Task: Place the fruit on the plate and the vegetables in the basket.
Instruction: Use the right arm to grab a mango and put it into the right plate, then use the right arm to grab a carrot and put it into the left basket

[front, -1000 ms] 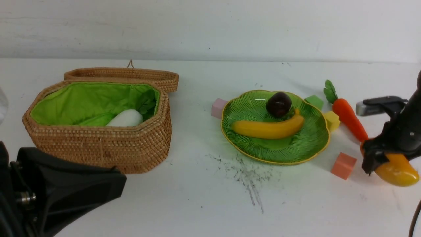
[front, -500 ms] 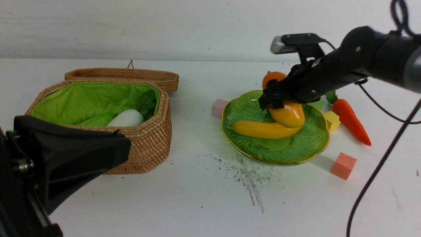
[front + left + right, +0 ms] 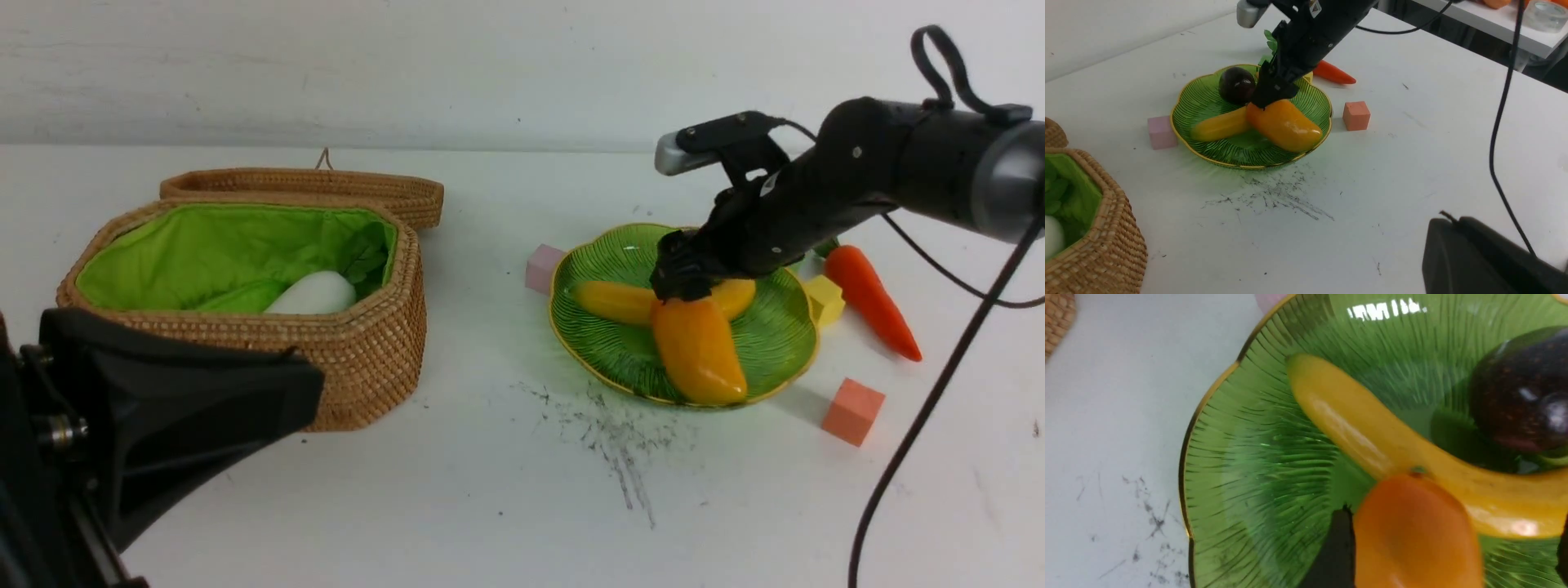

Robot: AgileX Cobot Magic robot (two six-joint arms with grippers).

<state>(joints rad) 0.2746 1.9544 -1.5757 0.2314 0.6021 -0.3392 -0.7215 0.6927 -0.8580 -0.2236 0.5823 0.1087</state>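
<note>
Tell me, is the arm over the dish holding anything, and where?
Apparently nothing: the right gripper stands open around one end of the mango, which rests on the plate.

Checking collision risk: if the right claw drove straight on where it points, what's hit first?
Right claw would meet the mango first: its end sits between the open jaws. Banana and plate lie just beneath; depth unclear.

basket (image 3: pixel 245 359) left, lid (image 3: pixel 326 189) behind it, radish (image 3: pixel 314 294) inside | plate (image 3: pixel 775 339) right of centre: banana (image 3: pixel 612 300) on it, mango (image 3: pixel 698 351) across banana, mangosteen (image 3: pixel 1236 85) behind | carrot (image 3: pixel 869 298) right of plate | left cube (image 3: pixel 543 268) beside plate | front cube (image 3: pixel 853 411) at plate's right-front
</note>
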